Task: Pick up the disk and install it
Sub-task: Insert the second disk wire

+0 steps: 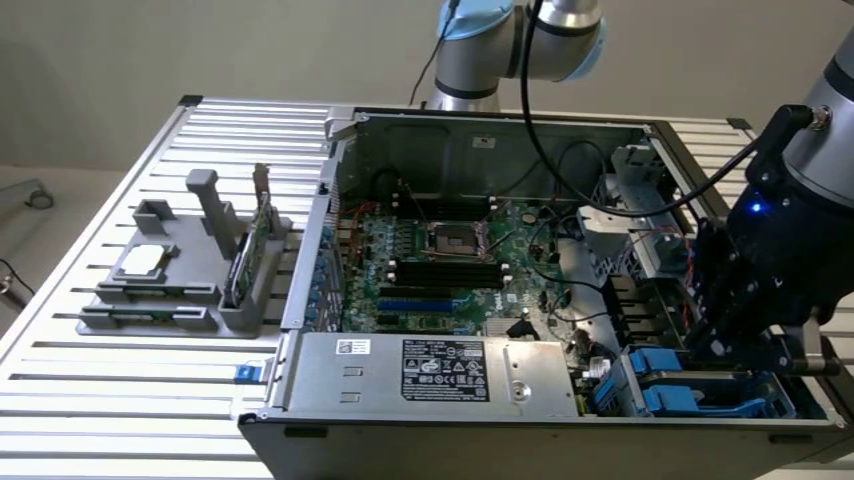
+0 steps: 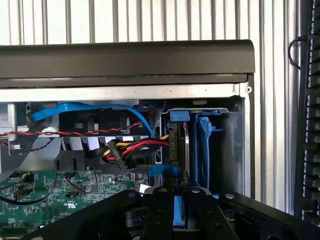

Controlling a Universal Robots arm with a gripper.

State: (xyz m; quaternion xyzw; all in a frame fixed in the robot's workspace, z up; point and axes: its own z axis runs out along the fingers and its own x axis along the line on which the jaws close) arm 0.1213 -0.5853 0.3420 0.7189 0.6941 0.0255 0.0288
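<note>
Over at the desk's (image 1: 80, 360) left edge I see a grey parts holder (image 1: 187, 290). Beside it the open computer case (image 1: 534, 130) shows its motherboard (image 1: 441, 260) and power supply (image 1: 427, 372). At the case's front right corner, my end effector (image 2: 176, 192) is clenched on the disk (image 2: 175, 145), standing on edge in the drive bay beside an empty blue carrier (image 2: 204, 145).

Exterior view: raised, off the arm, looking down at an angle into the open computer case (image 1: 534, 260), whole case in frame. Wrist view: close in, facing straight into the blue drive bay (image 2: 210, 145) at one corner of the case. Shared: that drive bay corner.
</note>
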